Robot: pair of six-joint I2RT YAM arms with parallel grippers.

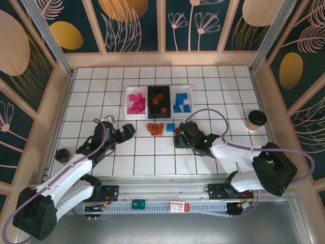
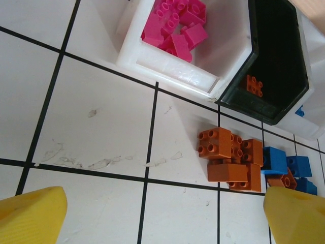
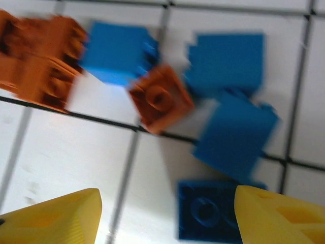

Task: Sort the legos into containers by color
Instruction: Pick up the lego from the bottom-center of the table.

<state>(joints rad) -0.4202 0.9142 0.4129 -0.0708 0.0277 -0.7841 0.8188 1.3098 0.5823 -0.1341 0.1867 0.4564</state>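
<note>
Nearest us, the right jaws stood spread astride a blue lego (image 3: 208,216) on the surface (image 3: 61,152); the left jaws gaped empty. 3 bins (image 1: 136,118) held sorted bricks; orange legos (image 2: 231,160) lay loose just outside. We judged each light, stiff, slick: pinch its flat sides.

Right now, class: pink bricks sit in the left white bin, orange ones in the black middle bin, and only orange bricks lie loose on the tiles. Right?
Not only orange: the top external view shows a loose blue brick beside the loose orange bricks on the tiles. The rest holds: pink bricks in the left white bin, orange ones in the black bin.
</note>
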